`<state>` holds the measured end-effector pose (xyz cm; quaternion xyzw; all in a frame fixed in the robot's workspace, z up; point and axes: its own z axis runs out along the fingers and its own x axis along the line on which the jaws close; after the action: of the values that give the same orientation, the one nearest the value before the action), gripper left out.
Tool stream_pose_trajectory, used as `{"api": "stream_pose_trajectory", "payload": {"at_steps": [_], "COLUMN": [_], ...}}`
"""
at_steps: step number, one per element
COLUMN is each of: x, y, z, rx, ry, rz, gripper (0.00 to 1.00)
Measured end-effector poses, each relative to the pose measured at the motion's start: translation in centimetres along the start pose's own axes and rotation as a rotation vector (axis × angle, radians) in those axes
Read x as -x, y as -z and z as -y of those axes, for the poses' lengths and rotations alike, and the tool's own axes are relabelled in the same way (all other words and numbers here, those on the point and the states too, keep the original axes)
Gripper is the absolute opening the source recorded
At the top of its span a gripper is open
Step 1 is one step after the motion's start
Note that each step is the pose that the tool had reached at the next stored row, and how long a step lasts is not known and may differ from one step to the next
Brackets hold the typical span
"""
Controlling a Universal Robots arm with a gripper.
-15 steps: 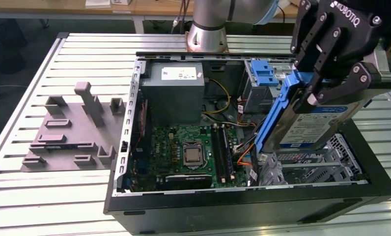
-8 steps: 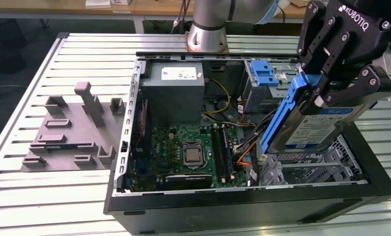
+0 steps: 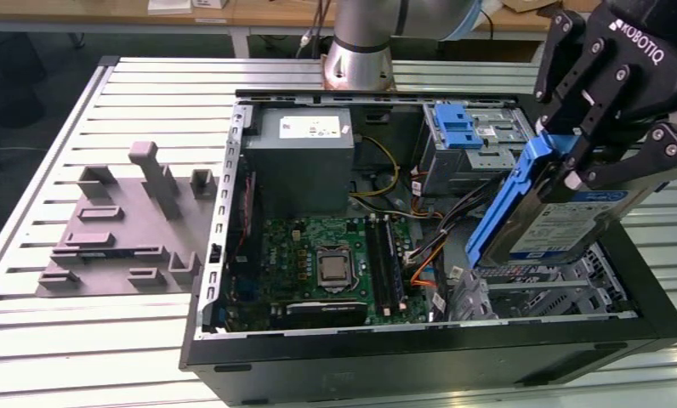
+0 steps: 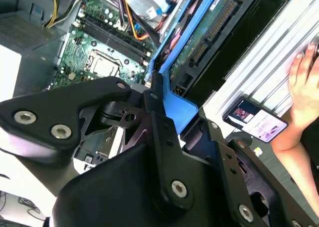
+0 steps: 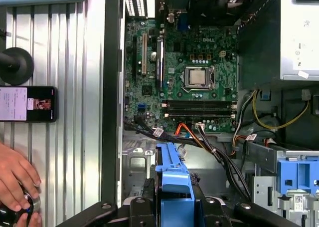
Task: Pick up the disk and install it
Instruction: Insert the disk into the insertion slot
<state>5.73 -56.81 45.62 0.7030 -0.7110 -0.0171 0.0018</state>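
The disk (image 3: 556, 223) is a silver drive with a white-and-blue label in a blue plastic bracket. It hangs tilted on edge over the front corner of the open computer case (image 3: 429, 361), at the exterior view's right. My black gripper (image 3: 590, 157) is shut on its upper end. In the second wrist view the disk (image 4: 199, 35) shows its green circuit side below the gripper (image 4: 164, 112). In the first wrist view the bracket end of the disk (image 5: 172, 179) sits between the fingers (image 5: 142, 209), above a bare metal drive bay (image 5: 137, 162).
Inside the case lie the motherboard (image 3: 327, 263), the grey power-supply box (image 3: 304, 157), a blue latch on a metal cage (image 3: 457, 127) and loose cables (image 5: 214, 147). A grey fixture plate (image 3: 123, 229) lies on the slatted table. A person's hand (image 5: 15, 182) and a phone (image 5: 27, 103) are beside the case.
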Motion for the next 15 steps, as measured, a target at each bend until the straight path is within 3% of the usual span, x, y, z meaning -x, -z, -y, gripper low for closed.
{"api": "stream_pose_trajectory", "payload": {"at_steps": [8, 15], "x": [0.01, -0.12], "y": [-0.59, -1.11], "z": [1.43, 1.73], "rx": [0.0001, -0.0001], "ry": [0.000, 0.000], "rz": [-0.0002, 0.0000], "gripper": [0.36, 0.36]}}
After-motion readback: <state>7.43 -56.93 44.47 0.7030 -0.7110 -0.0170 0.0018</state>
